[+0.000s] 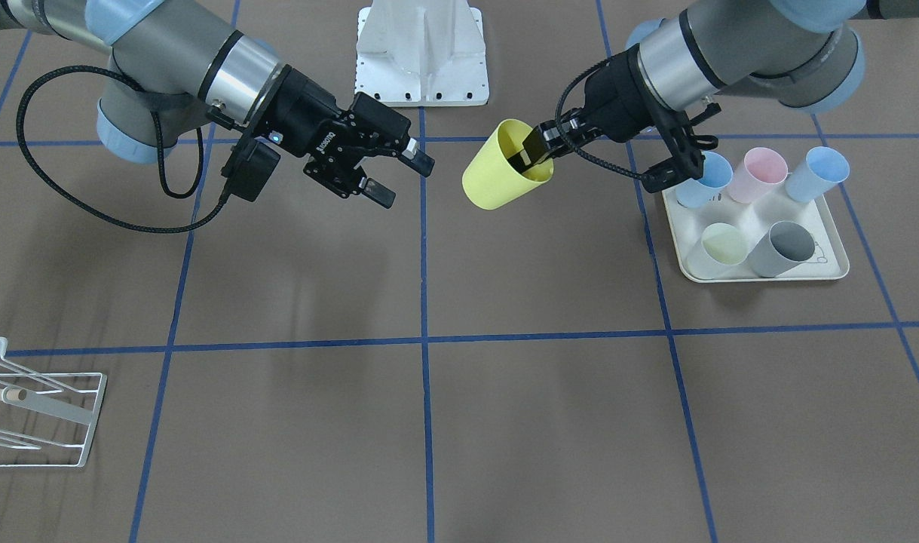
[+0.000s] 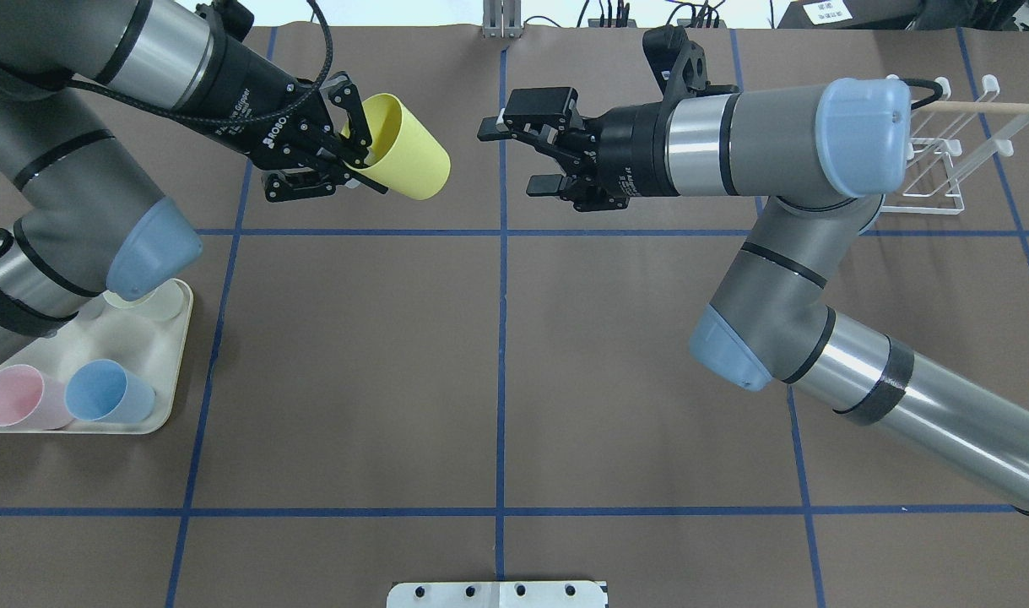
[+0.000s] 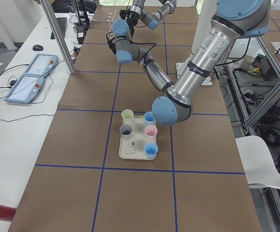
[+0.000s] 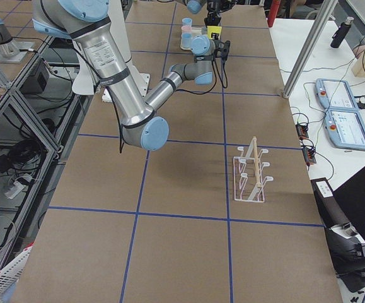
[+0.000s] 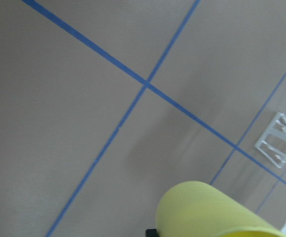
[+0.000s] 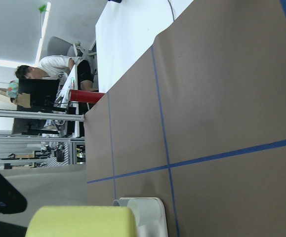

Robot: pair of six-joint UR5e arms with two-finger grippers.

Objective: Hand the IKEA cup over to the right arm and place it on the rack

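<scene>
The left fingers (image 1: 534, 148) are clamping the rim wall of the yellow cup (image 1: 504, 170), holding it above the table (image 1: 549, 422). The right fingers (image 1: 380, 196) are standing spread apart. Likely light, slick and flexible, it is inviting a gentle grasp around its free base.

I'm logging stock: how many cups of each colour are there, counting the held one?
Blue cups: 2
Pink cup: 1
Pale yellow cup: 1
Grey cup: 1
Bright yellow cup in the left gripper: 1
Total: 6
</scene>
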